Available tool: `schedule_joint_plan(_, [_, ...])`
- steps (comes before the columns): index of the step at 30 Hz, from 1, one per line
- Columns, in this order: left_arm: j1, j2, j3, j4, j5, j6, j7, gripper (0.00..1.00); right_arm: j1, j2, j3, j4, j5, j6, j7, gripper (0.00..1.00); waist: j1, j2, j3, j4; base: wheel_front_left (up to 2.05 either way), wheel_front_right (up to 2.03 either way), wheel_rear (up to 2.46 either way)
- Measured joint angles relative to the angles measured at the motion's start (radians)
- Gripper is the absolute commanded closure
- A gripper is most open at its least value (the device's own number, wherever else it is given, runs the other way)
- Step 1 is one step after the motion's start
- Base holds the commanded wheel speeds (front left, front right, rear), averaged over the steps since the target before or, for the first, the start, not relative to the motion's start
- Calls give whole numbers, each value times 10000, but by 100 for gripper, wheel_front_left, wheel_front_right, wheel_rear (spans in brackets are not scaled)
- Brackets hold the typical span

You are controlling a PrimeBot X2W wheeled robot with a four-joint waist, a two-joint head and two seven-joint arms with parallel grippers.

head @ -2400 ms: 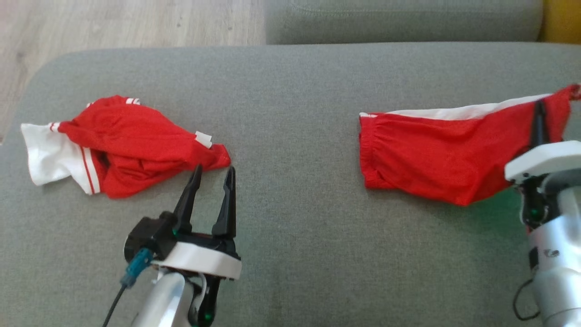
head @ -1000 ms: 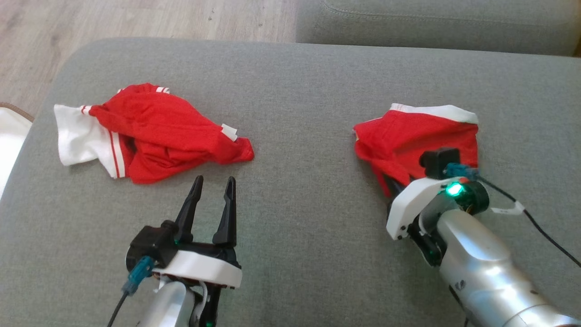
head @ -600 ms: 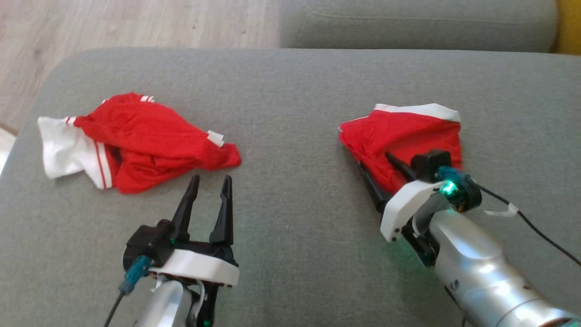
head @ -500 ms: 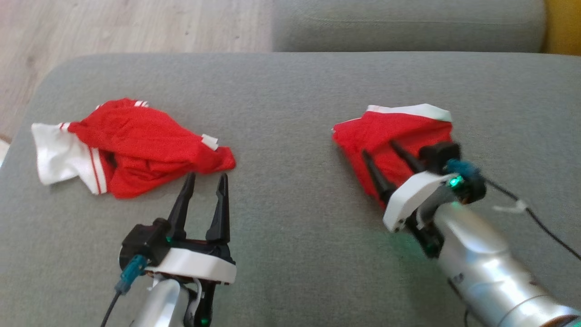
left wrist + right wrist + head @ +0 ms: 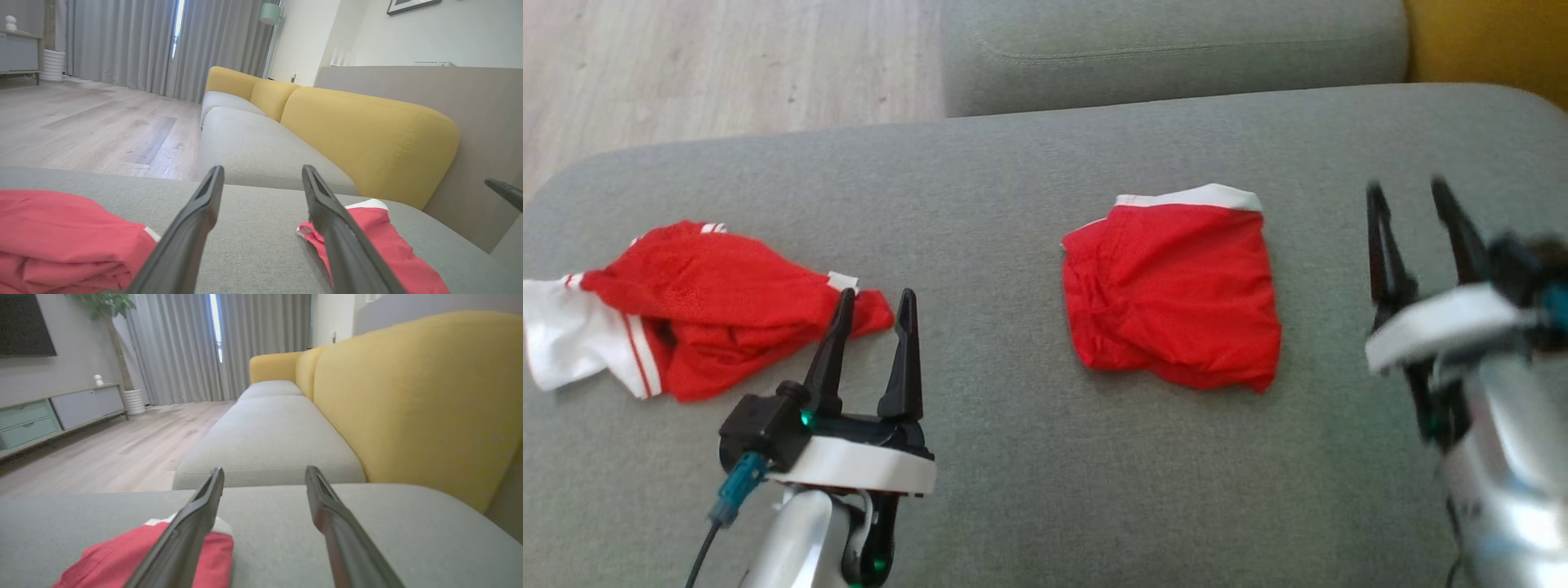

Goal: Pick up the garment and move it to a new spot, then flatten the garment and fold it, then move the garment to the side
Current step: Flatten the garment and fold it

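The folded red garment (image 5: 1172,294) lies flat on the grey cushion (image 5: 1013,180), a little to the right of its middle. Its white band is turned toward the far edge of the cushion. Nothing holds it and nothing touches it.

The right gripper (image 5: 1406,189) is near the right edge of the cushion, beside the garment but clearly apart from it. It looks blurred in the head view. Its two fingers stand wide apart and there is nothing between them. In the right wrist view, the right gripper (image 5: 265,470) shows the same wide gap over bare grey fabric, and the folded red garment (image 5: 106,559) lies low on the left, partly behind one finger.

The left gripper (image 5: 876,294) is over the near left part of the cushion, also with its fingers spread wide and empty. One fingertip (image 5: 844,296) appears over the red edge of a crumpled red and white garment (image 5: 686,310), which lies near the left edge of the cushion. The fingertip is well above the cloth and does not touch it. In the left wrist view, the left gripper (image 5: 262,169) has this crumpled garment (image 5: 61,237) at its left and the folded red garment (image 5: 380,245) at its right.

Beyond the far edge there are a second grey cushion (image 5: 1176,41) and a wooden floor (image 5: 727,65).
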Motion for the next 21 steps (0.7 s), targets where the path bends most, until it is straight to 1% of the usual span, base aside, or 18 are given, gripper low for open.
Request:
schedule_joint_plan(3, [26,0,-6,-58,102,-17,0,0,1137,627,-1041,-702,-732,0,0,0,0,0,-30,-121,0,0,0])
schedule_joint_plan(5, [91,0,-31,-102,174,-90,0,0,1775,1135,-1528,-1187,-1200,0,0,0,0,0,-55,-171,0,0,0])
schedule_joint_plan(7, [173,0,-35,-155,188,-96,0,0,2314,1570,-1837,-1630,-1553,0,2,0,-1,0,-61,-218,0,0,0])
schedule_joint_plan(9, [278,2,-31,-245,188,-98,0,0,2757,1839,-2059,-1967,-1710,0,0,0,0,0,-43,-283,0,0,0])
schedule_joint_plan(13, [355,4,-38,-286,186,-176,0,0,3259,1912,-2217,-2374,-1908,0,2,0,0,0,38,-365,0,0,0])
schedule_joint_plan(20, [328,6,-96,-314,188,-178,0,0,3243,1971,-2155,-2715,-1710,0,2,0,0,0,241,-297,0,0,0])
schedule_joint_plan(21, [317,6,-127,-318,186,-184,0,0,3218,1971,-2159,-2723,-1712,0,2,65,0,0,285,-253,0,0,0])
